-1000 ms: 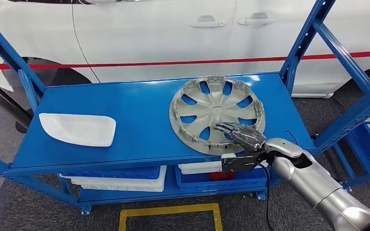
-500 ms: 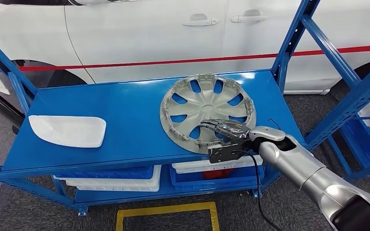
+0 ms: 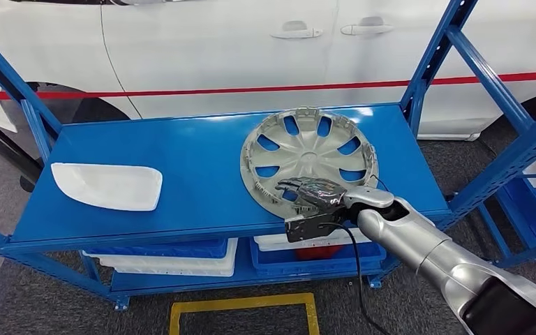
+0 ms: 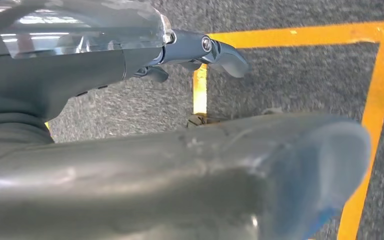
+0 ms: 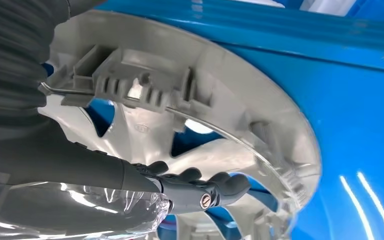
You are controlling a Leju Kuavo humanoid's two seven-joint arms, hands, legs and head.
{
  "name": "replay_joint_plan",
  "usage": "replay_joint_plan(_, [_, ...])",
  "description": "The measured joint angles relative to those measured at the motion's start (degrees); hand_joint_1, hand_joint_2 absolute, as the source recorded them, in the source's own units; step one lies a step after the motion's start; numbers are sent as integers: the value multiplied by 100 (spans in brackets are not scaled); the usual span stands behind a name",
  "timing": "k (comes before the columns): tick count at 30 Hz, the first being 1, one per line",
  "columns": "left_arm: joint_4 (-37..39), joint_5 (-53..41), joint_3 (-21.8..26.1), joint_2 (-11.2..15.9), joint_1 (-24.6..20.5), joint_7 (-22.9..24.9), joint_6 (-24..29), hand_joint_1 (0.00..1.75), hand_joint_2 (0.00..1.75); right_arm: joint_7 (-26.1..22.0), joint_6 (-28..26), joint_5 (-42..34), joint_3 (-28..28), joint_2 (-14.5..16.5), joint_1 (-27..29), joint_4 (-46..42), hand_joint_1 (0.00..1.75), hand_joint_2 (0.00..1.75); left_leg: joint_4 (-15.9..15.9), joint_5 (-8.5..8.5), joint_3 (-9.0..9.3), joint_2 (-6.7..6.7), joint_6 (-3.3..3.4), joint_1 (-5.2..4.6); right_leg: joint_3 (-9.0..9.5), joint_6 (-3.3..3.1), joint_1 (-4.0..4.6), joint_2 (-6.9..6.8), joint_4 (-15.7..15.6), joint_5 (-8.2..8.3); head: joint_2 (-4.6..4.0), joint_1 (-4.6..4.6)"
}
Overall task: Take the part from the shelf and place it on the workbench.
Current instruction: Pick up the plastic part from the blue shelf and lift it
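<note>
A silver-grey hubcap [image 3: 307,150] lies inner side up on the right half of the blue shelf [image 3: 195,160], its near rim at the shelf's front edge. My right hand [image 3: 310,192] lies on that near rim with its fingers curled down into the cap. In the right wrist view the dark fingers [image 5: 195,187] hook inside the hubcap [image 5: 260,125] and its clipped rim passes close above the thumb. My left hand [image 4: 145,65] hangs over the grey floor, fingers apart, holding nothing.
A white plastic part [image 3: 108,186] lies on the shelf's left side. White and blue bins [image 3: 321,258] sit on the level below. Blue uprights [image 3: 436,52] frame the shelf on the right. A white car [image 3: 251,49] stands behind. Yellow tape [image 3: 241,307] marks the floor in front.
My right hand's fingers have gone from stretched flat over the hubcap to curled onto its near rim, and the hand has slid left along it. The view has shifted slightly.
</note>
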Motion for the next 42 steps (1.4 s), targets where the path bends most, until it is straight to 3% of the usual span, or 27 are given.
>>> replay_joint_plan(5, [1,-67,61,-6,-2,-31,11,0,0,146,98,-26,148,141,-76,187,0,175,165,-127,-76,-3,-122,4,34,-200,8,18,-112,12,0,-14])
replay_joint_plan(6, [1,-73,81,-9,-1,-42,16,0,0,200,121,-18,191,168,-94,213,0,175,374,-260,-166,-5,-157,16,38,-229,-4,15,-123,18,0,-22])
replay_joint_plan(9, [2,-70,153,-17,5,-72,31,0,0,417,119,62,337,228,-111,258,0,175,1453,-768,-664,-5,-234,52,38,-262,7,10,-127,18,0,-38])
replay_joint_plan(10, [2,-65,175,-20,14,-78,36,0,0,477,101,96,383,244,-109,266,0,175,1671,-813,-768,-5,-238,55,41,-263,11,11,-126,17,0,-39])
replay_joint_plan(11, [2,-60,194,-23,23,-83,39,0,0,530,80,134,420,256,-110,270,0,175,1669,-746,-768,-5,-229,55,45,-263,15,17,-126,17,0,-39])
replay_joint_plan(12, [2,-53,213,-26,31,-90,43,0,0,581,57,179,447,268,-112,272,0,175,1432,-579,-653,-7,-207,54,54,-263,20,23,-126,17,0,-39])
replay_joint_plan(13, [2,-44,235,-27,33,-97,50,0,0,640,33,233,469,282,-115,267,0,175,1021,-364,-449,-10,-170,49,64,-262,25,29,-126,17,0,-39])
replay_joint_plan(15, [2,-22,285,-29,25,-111,78,0,0,789,-1,349,504,301,-115,232,0,175,265,-98,-84,-11,-90,18,74,-238,42,33,-129,17,0,-35])
replay_joint_plan(17, [2,-10,337,-34,24,-121,107,0,0,957,-4,457,540,309,-99,156,0,175,26,-73,13,-3,-45,-17,74,-181,45,32,-141,27,0,-34])
replay_joint_plan(18, [2,-8,366,-38,28,-127,114,0,0,1033,1,514,557,309,-91,109,19,175,3,-53,15,0,-27,-24,81,-145,42,33,-162,41,0,-37])
replay_joint_plan(20, [2,-8,419,-57,34,-139,119,0,0,1136,20,614,589,304,-79,21,99,175,-104,20,72,16,22,9,70,-88,44,29,-122,-5,0,-25])
replay_joint_plan(21, [2,-9,438,-67,34,-146,119,0,0,1161,25,656,603,302,-74,-8,142,175,-167,65,99,24,53,26,7,-69,48,29,16,-112,0,-15])
replay_joint_plan(22, [2,-11,455,-77,33,-152,119,0,0,1180,20,706,620,299,-63,-26,167,175,-207,98,112,33,73,41,-109,-56,48,26,269,-276,0,-5])
replay_joint_plan(23, [2,-19,472,-79,32,-160,119,0,0,1191,-6,769,638,299,-43,-37,173,175,-218,110,106,33,89,36,-272,-44,49,25,609,-468,0,1])
replay_joint_plan(25, [2,-45,517,-82,32,-174,123,0,0,1227,-139,968,670,304,16,-60,174,175,-199,109,84,34,92,30,-556,-19,42,23,1212,-700,0,2])
replay_joint_plan(26, [2,-61,540,-83,33,-182,128,0,0,1246,-229,1088,679,308,45,-79,175,175,-183,100,78,33,86,29,-592,-9,38,22,1291,-674,0,3])
replay_joint_plan(27, [2,-81,563,-87,34,-190,135,0,0,1269,-316,1215,684,314,70,-107,175,175,-160,85,78,31,75,32,-521,-3,32,18,1159,-549,0,3])
replay_joint_plan(30, [2,-132,640,-108,32,-205,156,0,0,1334,-529,1599,685,348,152,-236,175,175,-35,-4,66,36,-10,32,-5,-27,15,18,154,-97,0,2])
replay_joint_plan(32, [1,-155,692,-114,20,-210,175,0,0,1373,-618,1781,683,388,205,-326,175,175,15,-54,40,43,-75,13,120,-101,34,44,-103,-59,0,-11])
replay_joint_plan(35, [2,-193,749,-122,3,-214,194,0,0,1410,-719,2042,658,440,292,-451,175,175,51,-103,37,38,-144,20,126,-207,33,51,-116,-38,0,-23])
replay_joint_plan(37, [2,-226,800,-135,4,-218,201,0,0,1437,-793,2281,581,483,385,-566,175,175,413,-362,-105,25,-206,36,115,-262,13,35,-128,-17,0,-33])
replay_joint_plan(40, [2,-279,868,-144,23,-229,212,0,0,1509,-884,2638,442,513,552,-758,175,175,1511,-931,-591,18,-263,49,71,-296,29,16,-124,-3,0,-42])
replay_joint_plan(41, [2,-296,886,-146,31,-238,220,0,0,1542,-921,2766,399,513,617,-833,175,175,1698,-970,-670,18,-256,49,64,-299,39,17,-122,0,0,-42])
replay_joint_plan(42, [2,-314,905,-149,38,-249,229,0,0,1573,-957,2889,356,513,686,-919,175,175,1666,-893,-642,17,-234,46,64,-301,51,21,-120,1,0,-43])
